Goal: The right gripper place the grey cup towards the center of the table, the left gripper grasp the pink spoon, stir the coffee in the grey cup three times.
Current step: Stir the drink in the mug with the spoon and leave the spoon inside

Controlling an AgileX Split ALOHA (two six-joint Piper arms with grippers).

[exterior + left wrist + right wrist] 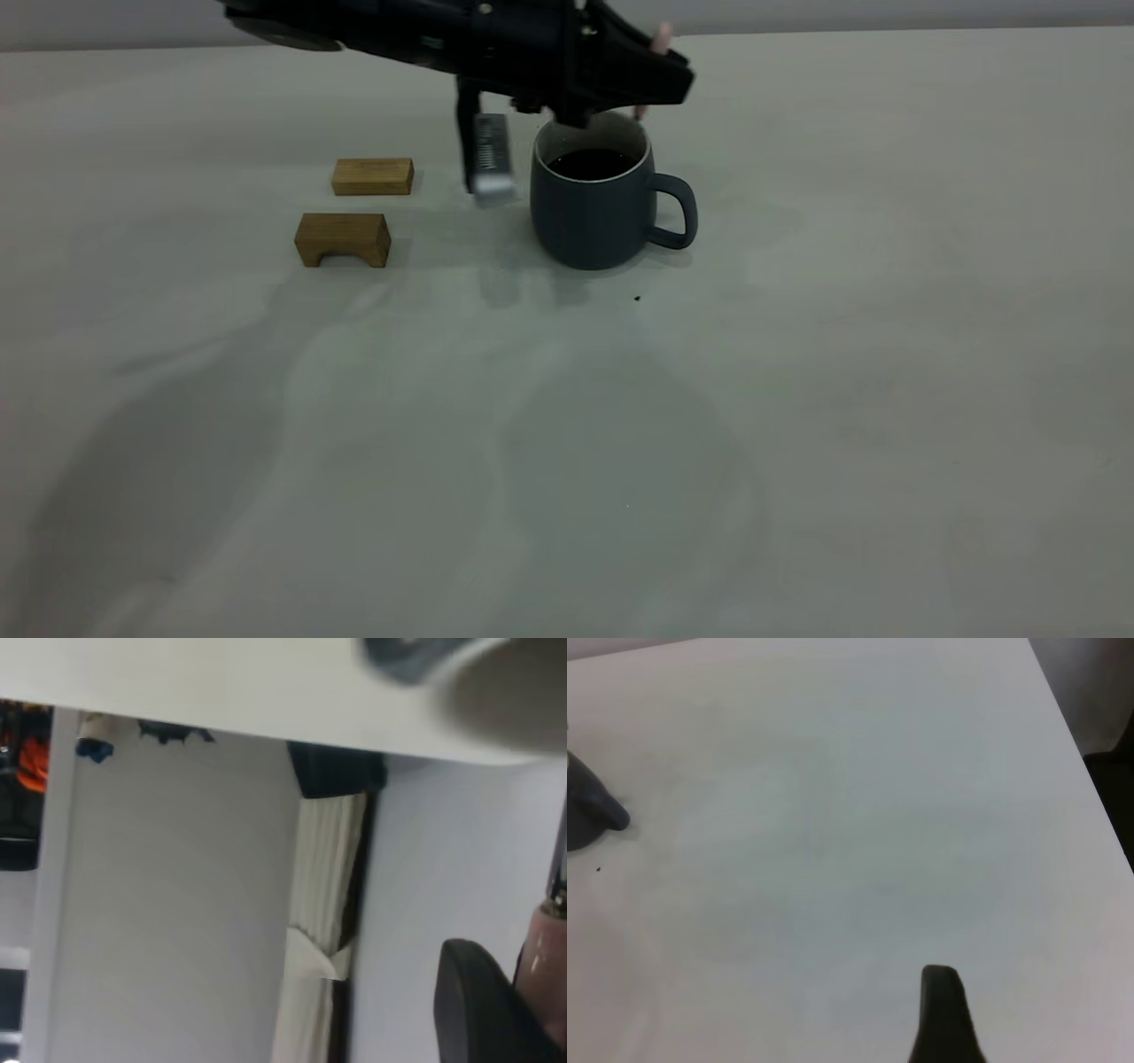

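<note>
The left gripper reaches in from the upper left of the exterior view, its long black body stretched nearly level above the grey cup and its tip hanging over the cup's far rim. One finger with a silver ribbed pad points straight down just beside the cup, on the side away from the handle, clear of the wall; the other finger is hidden behind the black housing. A pale pink rounded handle pokes out above and below that housing at the cup's far edge: this is the pink spoon, clamped in the claw, and the left wrist view shows the same pink shaft lying against a black finger. Whether its bowl reaches the liquid cannot be told. The cup is a rounded matte slate mug with a white inside and a loop handle turned toward the right of the exterior view; the coffee lies in it as a flat, round, nearly black disc. It stands on the table, a plain off-white matte surface with a tiny black speck just in front of the cup. Well to the cup's handle-free side lie a flat wooden block and, nearer the camera, an arch-shaped wooden block. Of the right gripper only one dark finger shows, low over bare table well apart from the cup, and I cannot tell how its claw stands
</note>
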